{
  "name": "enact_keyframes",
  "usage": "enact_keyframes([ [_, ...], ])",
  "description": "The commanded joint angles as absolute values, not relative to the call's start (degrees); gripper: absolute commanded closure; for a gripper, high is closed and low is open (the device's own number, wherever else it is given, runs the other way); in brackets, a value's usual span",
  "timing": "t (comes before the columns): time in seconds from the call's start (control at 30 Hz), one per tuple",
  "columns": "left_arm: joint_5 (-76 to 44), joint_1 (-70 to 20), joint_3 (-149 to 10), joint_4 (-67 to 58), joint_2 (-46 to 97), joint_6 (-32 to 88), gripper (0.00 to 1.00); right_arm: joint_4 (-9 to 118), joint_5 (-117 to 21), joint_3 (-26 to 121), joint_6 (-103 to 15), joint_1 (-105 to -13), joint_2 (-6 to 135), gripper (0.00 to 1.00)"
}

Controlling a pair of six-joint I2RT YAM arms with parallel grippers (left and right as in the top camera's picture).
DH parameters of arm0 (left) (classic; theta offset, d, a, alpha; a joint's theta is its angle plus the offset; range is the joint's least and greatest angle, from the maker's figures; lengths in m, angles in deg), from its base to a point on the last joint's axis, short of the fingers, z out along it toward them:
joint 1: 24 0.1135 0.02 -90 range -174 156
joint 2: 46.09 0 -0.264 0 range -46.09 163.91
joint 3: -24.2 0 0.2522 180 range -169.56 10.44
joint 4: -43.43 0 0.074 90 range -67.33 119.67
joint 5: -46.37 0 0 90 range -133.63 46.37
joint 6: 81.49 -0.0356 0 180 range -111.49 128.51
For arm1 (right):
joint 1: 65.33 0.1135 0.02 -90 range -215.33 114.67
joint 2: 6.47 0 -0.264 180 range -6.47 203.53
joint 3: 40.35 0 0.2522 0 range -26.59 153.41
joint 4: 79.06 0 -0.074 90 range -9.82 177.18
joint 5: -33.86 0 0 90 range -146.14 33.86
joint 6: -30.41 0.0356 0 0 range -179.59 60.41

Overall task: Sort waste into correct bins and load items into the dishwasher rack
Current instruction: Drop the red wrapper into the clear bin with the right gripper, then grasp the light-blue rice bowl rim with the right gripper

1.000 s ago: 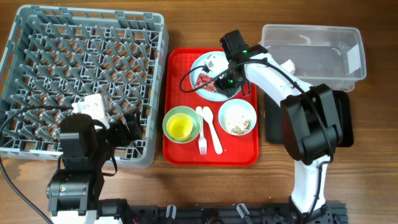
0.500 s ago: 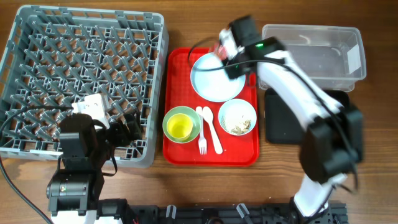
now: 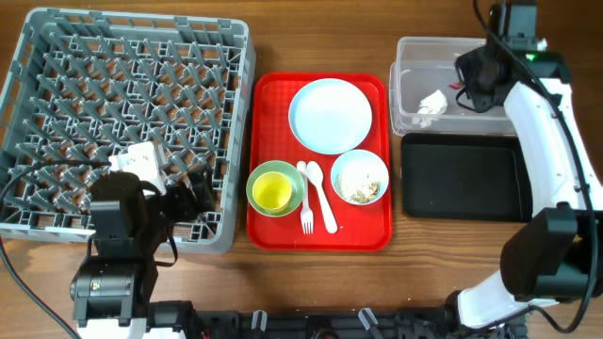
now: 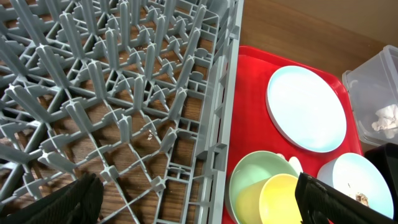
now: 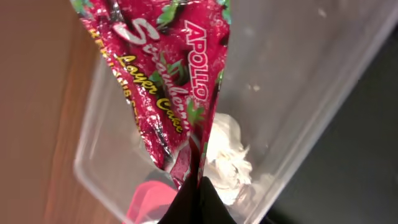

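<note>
My right gripper (image 3: 471, 77) hangs over the clear tub (image 3: 452, 42) and is shut on the shiny red snack wrapper (image 5: 168, 81), which dangles above the crumpled white tissue (image 3: 432, 102) lying in the tub; the tissue also shows in the right wrist view (image 5: 229, 149). The black tray (image 3: 462, 177) lies in front of the tub. The pale-blue plate (image 3: 331, 115), the bowl (image 3: 359, 162) with food scraps (image 3: 358, 193), the yellow-green cup (image 3: 274, 188), the fork (image 3: 306, 215) and the spoon (image 3: 322, 202) sit on the red tray (image 3: 273, 94). My left gripper (image 4: 199, 202) is open over the right front edge of the grey rack (image 3: 122, 104).
The rack's right wall (image 4: 221, 124) runs close beside the red tray (image 4: 249, 68). Bare wooden table shows between the red tray and the bins, and along the front edge.
My right gripper has lifted the red wrapper off the plate and carried it right to above the clear tub. The plate is now bare. The left arm has not moved.
</note>
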State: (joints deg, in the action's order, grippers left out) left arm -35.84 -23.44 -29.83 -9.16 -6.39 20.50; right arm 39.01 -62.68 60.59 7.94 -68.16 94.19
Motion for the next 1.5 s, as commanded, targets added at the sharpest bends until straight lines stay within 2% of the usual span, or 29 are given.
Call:
enact_keyframes([
  [0.0,-36.16,-22.98,-31.05,-8.98,-6.5,19.41,0.0,42.99,-64.35,56.5,17.16,-68.16,95.46,0.96],
  [0.1,-36.16,-22.98,-31.05,-8.98,-6.5,19.41,0.0,47.19,-64.35,53.84,12.24,-68.14,95.46,0.92],
  [0.13,-36.19,-22.98,-31.05,-8.98,-6.5,19.41,0.0,47.54,-64.32,53.75,10.16,-68.14,95.46,0.84],
  [0.2,-36.16,-22.98,-31.05,-8.98,-6.5,19.41,0.0,48.52,-64.3,53.75,4.48,-68.14,95.43,0.52],
  [0.23,-36.16,-22.98,-31.05,-8.98,-6.5,19.41,0.0,49.46,-64.28,53.77,0.59,-68.14,95.43,0.45],
  [0.27,-36.16,-22.98,-31.03,-8.98,-6.5,19.41,0.0,49.88,-63.86,53.84,-1.68,-68.14,95.26,0.39],
  [0.33,-36.16,-22.98,-31.05,-8.96,-6.5,19.41,0.0,49.9,-62.36,54.1,-4.94,-68.14,94.28,0.34],
  [0.37,-36.16,-22.98,-31.03,-8.96,-6.5,19.41,0.0,49.88,-60.59,54.43,-11.04,-68.14,92.11,0.28],
  [0.47,-36.16,-22.98,-31.05,-8.96,-6.5,19.39,0.0,48.61,-50.64,54.86,-29.09,-68.14,87.7,0.22],
  [0.5,-36.16,-22.98,-31.03,-8.96,-6.5,19.41,0.0,45.61,-44.83,54.84,-35.45,-68.14,84.22,0.0],
  [0.6,-36.19,-22.98,-31.05,-8.98,-6.5,19.41,0.0,36.46,-44.65,54.82,-36.92,-67.76,79.92,0.01],
  [0.73,-36.19,-22.98,-31.05,-8.96,-6.5,19.39,0.0,25.9,-44.72,54.51,-41.7,-61.99,77.23,0.09],
  [0.8,-36.16,-22.98,-31.03,-8.96,-6.5,19.41,0.0,22.42,-44.94,54.32,-41.77,-56.53,76.96,0.17],
  [0.93,-36.16,-22.98,-31.03,-8.98,-6.5,19.41,0.0,21.29,-52.65,52.83,-37.55,-44.57,77.25,0.18],
  [1.0,-36.16,-22.98,-31.05,-8.98,-6.5,19.41,0.0,23.32,-52.48,51.04,-36.92,-40.44,77.77,0.19],
  [1.03,-36.16,-22.98,-31.05,-9.0,-6.5,19.41,0.0,25.55,-52.06,48.35,-36.94,-37.08,78.23,0.25],
  [1.13,-36.16,-22.98,-31.05,-9.0,-6.5,19.41,0.0,32.33,-52.0,42.19,-36.78,-32.51,79.19,0.34],
  [1.2,-36.16,-22.98,-31.03,-9.05,-6.5,19.41,0.0,40.72,-51.89,36.22,-36.74,-29.14,80.4,0.36],
  [1.33,-36.16,-22.98,-31.03,-9.66,-6.5,19.39,0.0,48.41,-54.16,31.17,-36.89,-27.53,83.83,0.43],
  [1.43,-36.19,-22.98,-31.03,-10.1,-6.5,19.39,0.0,51.06,-56.17,31.02,-36.89,-27.53,88.07,0.44],
  [1.47,-36.16,-22.98,-31.03,-10.1,-6.5,19.39,0.0,51.84,-56.17,31.02,-36.87,-27.5,89.25,0.49],
])
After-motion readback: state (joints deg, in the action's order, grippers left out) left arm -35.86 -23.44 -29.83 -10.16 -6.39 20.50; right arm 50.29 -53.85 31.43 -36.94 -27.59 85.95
